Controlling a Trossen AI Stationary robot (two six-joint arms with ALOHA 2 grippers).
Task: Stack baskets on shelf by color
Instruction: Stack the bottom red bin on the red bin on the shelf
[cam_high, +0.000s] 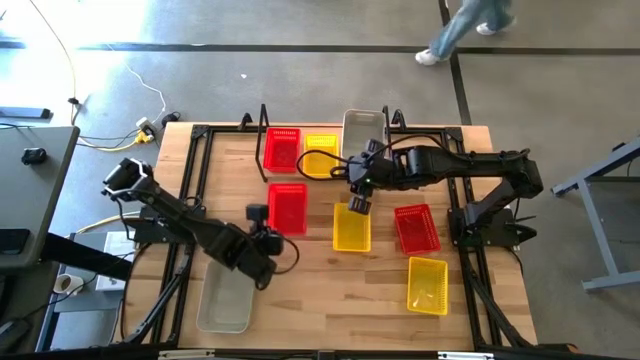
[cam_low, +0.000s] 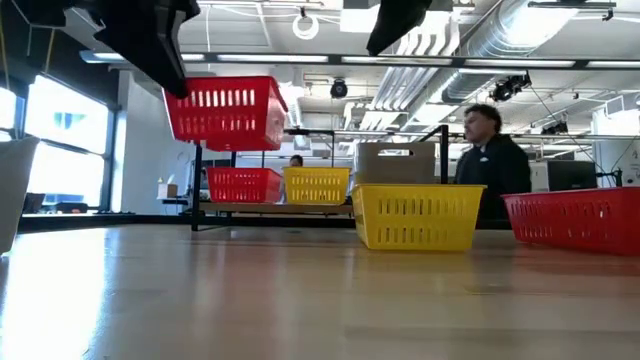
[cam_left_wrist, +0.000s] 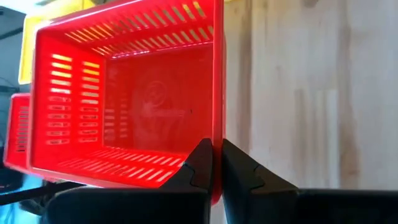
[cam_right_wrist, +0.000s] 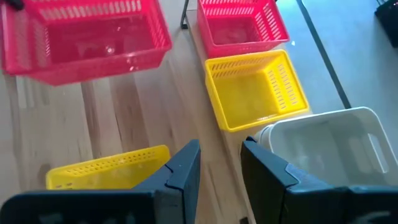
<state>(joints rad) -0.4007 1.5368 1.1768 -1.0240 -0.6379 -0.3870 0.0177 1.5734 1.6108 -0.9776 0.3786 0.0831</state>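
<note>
My left gripper (cam_left_wrist: 216, 171) is shut on a red basket (cam_high: 287, 208), which hangs in the air in the low view (cam_low: 225, 110). My right gripper (cam_right_wrist: 221, 165) is open and hovers over a yellow basket (cam_high: 351, 228) at mid-table, touching nothing. The black wire shelf (cam_high: 265, 125) stands at the far edge. It holds a red basket (cam_high: 282, 148), a yellow basket (cam_high: 320, 155) and a grey-white basket (cam_high: 362, 130) side by side. My left gripper pinches a side wall of the red basket (cam_left_wrist: 217, 124) close to a corner, one finger (cam_left_wrist: 198, 167) inside the basket and one outside. The fingers come from the table's near-left side. The basket is lifted clear of the table, a little tilted.
On the table lie another red basket (cam_high: 415, 228) to the right, a yellow basket (cam_high: 427, 284) near the right front, and a grey-white basket (cam_high: 225, 300) at the left front. A person (cam_low: 490, 150) is in the room beyond the table.
</note>
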